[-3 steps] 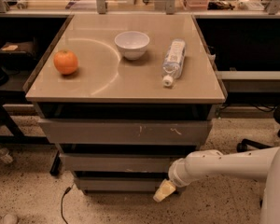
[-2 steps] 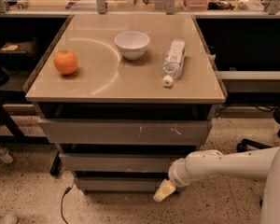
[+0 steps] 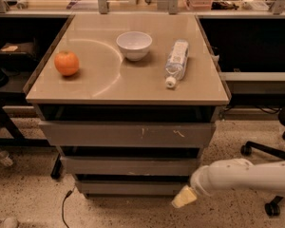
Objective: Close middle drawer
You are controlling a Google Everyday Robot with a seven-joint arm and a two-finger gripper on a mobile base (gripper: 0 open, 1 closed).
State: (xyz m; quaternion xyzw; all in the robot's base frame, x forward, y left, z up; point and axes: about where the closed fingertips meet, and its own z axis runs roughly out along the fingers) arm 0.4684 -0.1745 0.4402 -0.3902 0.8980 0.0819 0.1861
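Low on the right side, a white arm (image 3: pixel 247 175) reaches in across the speckled floor (image 3: pixel 33 198). The gripper (image 3: pixel 184 197) is the pale yellow tip at its end. It sits just in front of the right end of the lowest drawer (image 3: pixel 128 187), near the floor. Whether it is spread or closed, I cannot tell.

The middle drawer (image 3: pixel 128 166) is the grey front just above and to the left of the gripper, under the top drawer (image 3: pixel 123 134) with two pale scratches. A dark gap shows above its front.

On the tan table top (image 3: pixel 109 87) are an orange (image 3: pixel 66 62), a white bowl (image 3: pixel 134 44) and a water bottle (image 3: pixel 176 61) lying on its side.
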